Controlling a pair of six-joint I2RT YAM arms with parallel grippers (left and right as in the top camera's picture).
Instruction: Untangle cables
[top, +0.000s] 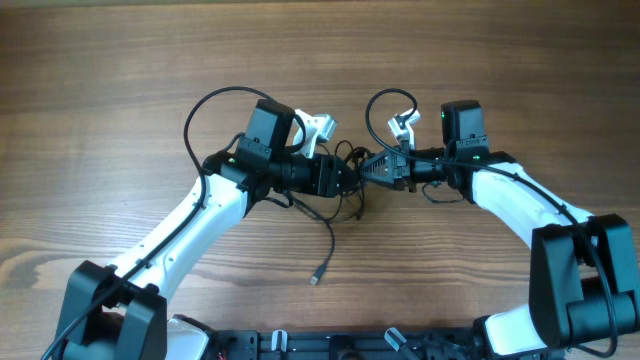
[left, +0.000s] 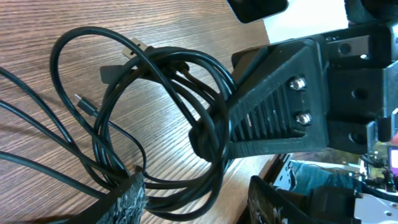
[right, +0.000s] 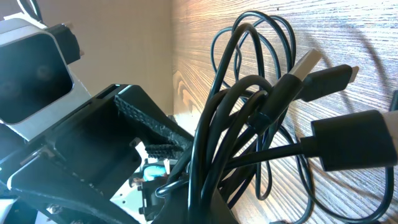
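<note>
Pinching tangled cables (left: 200, 142), right pincer (top: 368, 168).

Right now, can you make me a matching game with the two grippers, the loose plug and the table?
Things:
1. left gripper
2. right gripper
3. loose plug
4. table

States:
A. brown wood
B. shut on the cables
C. open
D. lying alone at a cable's end, away from both grippers

Pairs: 1-C, 2-B, 3-D, 4-A
</note>
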